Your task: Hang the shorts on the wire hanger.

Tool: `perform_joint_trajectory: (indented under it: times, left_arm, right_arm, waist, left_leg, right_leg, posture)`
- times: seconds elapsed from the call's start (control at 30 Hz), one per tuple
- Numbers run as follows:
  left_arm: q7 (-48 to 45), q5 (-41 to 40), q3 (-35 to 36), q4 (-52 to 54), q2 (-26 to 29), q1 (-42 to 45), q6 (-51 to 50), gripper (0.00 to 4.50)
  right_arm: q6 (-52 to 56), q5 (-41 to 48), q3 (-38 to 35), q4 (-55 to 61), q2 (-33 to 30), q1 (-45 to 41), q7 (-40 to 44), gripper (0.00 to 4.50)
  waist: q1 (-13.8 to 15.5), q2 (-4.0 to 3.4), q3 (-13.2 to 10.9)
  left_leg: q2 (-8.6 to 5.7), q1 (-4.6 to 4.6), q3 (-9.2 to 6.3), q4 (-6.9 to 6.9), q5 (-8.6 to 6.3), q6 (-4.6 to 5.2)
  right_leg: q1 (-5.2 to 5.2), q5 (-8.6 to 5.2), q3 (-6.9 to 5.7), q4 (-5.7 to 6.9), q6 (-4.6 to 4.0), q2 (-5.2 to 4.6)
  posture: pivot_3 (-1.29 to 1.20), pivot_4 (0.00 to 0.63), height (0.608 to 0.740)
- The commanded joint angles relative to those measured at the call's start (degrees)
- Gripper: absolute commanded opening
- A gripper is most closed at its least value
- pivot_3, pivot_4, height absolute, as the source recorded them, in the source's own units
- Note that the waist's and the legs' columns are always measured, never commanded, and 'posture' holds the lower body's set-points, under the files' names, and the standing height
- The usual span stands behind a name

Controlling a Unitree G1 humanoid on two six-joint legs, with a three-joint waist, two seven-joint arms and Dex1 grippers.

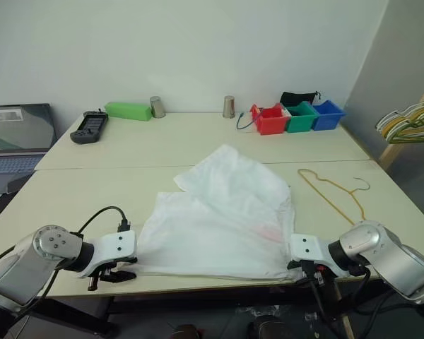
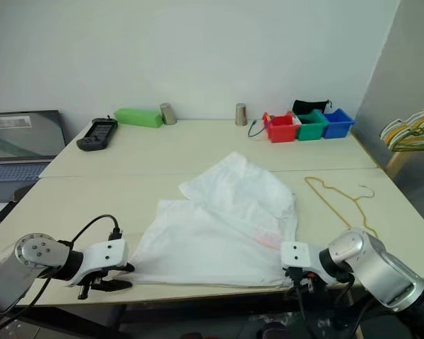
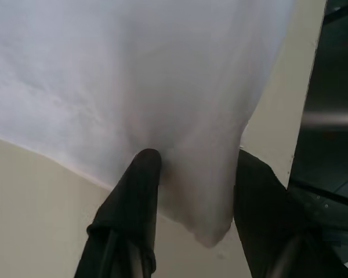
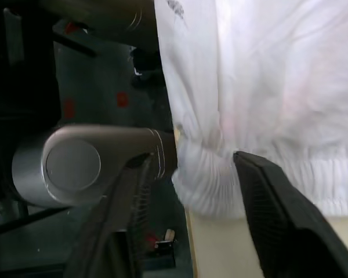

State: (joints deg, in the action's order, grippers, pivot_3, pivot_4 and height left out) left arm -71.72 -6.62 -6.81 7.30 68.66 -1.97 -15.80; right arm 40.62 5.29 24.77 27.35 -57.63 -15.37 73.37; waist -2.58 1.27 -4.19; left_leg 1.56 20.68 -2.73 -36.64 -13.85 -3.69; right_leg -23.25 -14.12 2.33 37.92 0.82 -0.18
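Both grippers stood open at the shorts' near corners

The left gripper (image 3: 191, 168) and right gripper (image 4: 191, 159) gripped nothing — the shorts (image 1: 226, 226) lay flat between them, and the wire hanger (image 1: 333, 192) lay beyond the right one.

My left arm reaches in low from the left, its silver forearm and white wrist ending in the black two-fingered left gripper (image 1: 116, 274), which points steeply down with its fingers (image 3: 140, 174) parted and a corner of the large white thin-fabric shorts (image 1: 219, 226) lying loose between them. My right arm comes in from the right the same way, and its black two-fingered right gripper (image 4: 188, 165) also angles down, turned toward my left. Its fingers (image 4: 261, 179) stand apart on either side of the gathered waistband without pinching it.
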Motion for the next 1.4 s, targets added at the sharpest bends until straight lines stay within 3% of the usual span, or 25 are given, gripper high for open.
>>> perform_joint_trajectory:
  times: [0.03, 0.17, 0.27, 0.47, 0.6, 0.83, 0.93, 1.17, 1.4]
  left_arm:
    - [-6.00, -4.51, 4.65, 1.85, 3.33, -0.77, 0.97, 3.05]
    - [-14.38, -13.37, 11.77, 5.85, 6.88, -1.23, -1.23, 3.88]
    - [-14.01, -17.25, 12.96, 7.20, 5.96, 3.46, -5.51, 4.48]
    - [-8.31, -25.31, 11.19, 7.27, -0.96, 18.90, -19.22, 4.48]
    - [11.77, -17.98, 7.36, 4.42, -18.39, 29.67, -16.50, 4.48]
    - [19.78, -13.55, 2.02, 5.43, -29.53, 33.46, -15.90, 4.48]
    - [23.05, -11.56, -1.49, 4.88, -35.33, 34.89, -15.15, 4.48]
    - [24.49, -7.39, -7.80, 1.48, -43.22, 37.69, -11.80, 4.48]
    - [25.41, -4.66, -12.00, -5.23, -51.62, 42.78, -9.01, 4.48]
  right_arm:
    - [-0.66, 4.05, -4.93, 3.72, -3.97, -3.37, 4.64, 3.41]
    - [2.57, 8.67, -8.66, 5.63, -5.61, -7.53, 6.34, 4.40]
    - [6.32, 10.91, -9.91, 5.73, -4.72, -9.39, 4.73, 4.50]
    - [12.23, 12.17, -10.98, 2.77, -2.02, -12.34, -1.08, 4.50]
    - [17.47, 8.44, -15.67, -5.35, 3.75, -14.24, -14.54, 4.50]
    - [15.25, 2.90, -20.02, -18.01, 5.28, -14.81, -26.74, 4.50]
    - [12.78, 1.97, -21.56, -22.90, 3.56, -14.10, -27.77, 4.50]
    - [10.13, 1.92, -23.03, -33.10, 1.73, -13.63, -27.19, 4.50]
    - [2.93, -1.36, -20.80, -55.08, 2.94, -23.08, -26.55, 4.50]
  waist:
    - [-0.17, -0.03, -0.06]
    - [-0.50, 0.05, -0.15]
    - [-0.44, 0.04, -0.15]
    - [-0.50, 0.09, -0.20]
    - [-0.86, 0.11, -0.12]
    - [-1.69, 0.30, -0.08]
    - [-1.91, 0.21, -0.04]
    - [-4.37, 0.18, -0.02]
    - [-8.29, 0.11, -0.03]
  left_leg:
    - [0.00, 0.04, 0.01, 0.01, -0.01, -0.01]
    - [0.06, 0.11, 0.00, 0.12, -0.10, -0.05]
    - [0.03, 0.08, 0.00, 0.20, -0.17, -0.03]
    - [-0.01, 0.11, -0.02, 0.21, -0.19, -0.02]
    - [-0.03, 0.07, -0.03, 0.16, -0.28, 0.13]
    - [-0.03, 0.30, -0.09, -0.22, -0.28, 0.14]
    - [-0.07, 0.30, -0.10, -0.22, -0.30, 0.15]
    - [-0.08, 0.25, -0.02, -0.22, -0.31, 0.20]
    - [-0.22, 0.23, 0.28, -0.33, -0.30, 0.21]
  right_leg:
    - [0.00, 0.00, 0.00, 0.02, 0.00, 0.01]
    - [-0.07, 0.00, -0.05, 0.04, 0.00, 0.04]
    - [-0.06, 0.00, -0.05, 0.03, 0.00, 0.04]
    - [-0.03, 0.01, 0.00, 0.01, 0.02, 0.12]
    - [0.08, 0.05, 0.09, 0.06, 0.08, 0.18]
    - [0.08, 0.39, 0.52, 0.10, 0.50, 0.49]
    - [0.11, 0.39, 0.55, 0.07, 0.51, 0.49]
    - [0.12, 0.40, 1.03, 0.11, 0.53, 0.74]
    - [0.20, 0.48, 1.97, 0.04, 0.67, 1.01]
  posture:
    - [-0.01, 0.023, 0.740]
    - [-0.01, 0.022, 0.740]
    - [-0.02, 0.019, 0.740]
    - [-0.03, 0.014, 0.740]
    - [-0.07, 0.012, 0.740]
    - [-0.12, 0.004, 0.740]
    - [-0.14, 0.008, 0.740]
    - [-0.17, 0.019, 0.740]
    - [-0.23, 0.021, 0.740]
